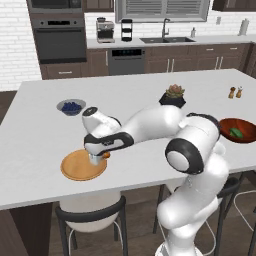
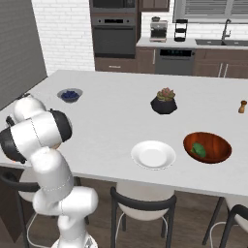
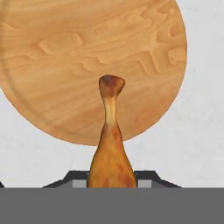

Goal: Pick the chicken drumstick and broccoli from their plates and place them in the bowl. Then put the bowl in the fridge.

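My gripper (image 1: 96, 159) hangs just over the near right part of the tan wooden plate (image 1: 80, 167) and is shut on the chicken drumstick (image 3: 110, 153). The golden drumstick's thick end sits between the dark fingertips (image 3: 148, 178), and its thin bone points out over the wooden plate (image 3: 87, 52). A bit of orange drumstick (image 1: 106, 155) shows beside the hand. The reddish-brown bowl (image 2: 215, 154) stands at the counter's right with the green broccoli (image 2: 198, 149) inside it. In the left base view the bowl (image 1: 247, 127) and broccoli (image 1: 236, 133) lie right of my arm. The white plate (image 2: 153, 154) is bare.
A small grey bowl of blueberries (image 1: 71, 106) sits behind the wooden plate. The black succulent pot (image 1: 173, 96) stands mid-counter, with two small shakers (image 1: 235, 92) at the far right. Dark stools (image 1: 90, 220) line the counter's near edge. A wall oven (image 1: 60, 37) stands behind.
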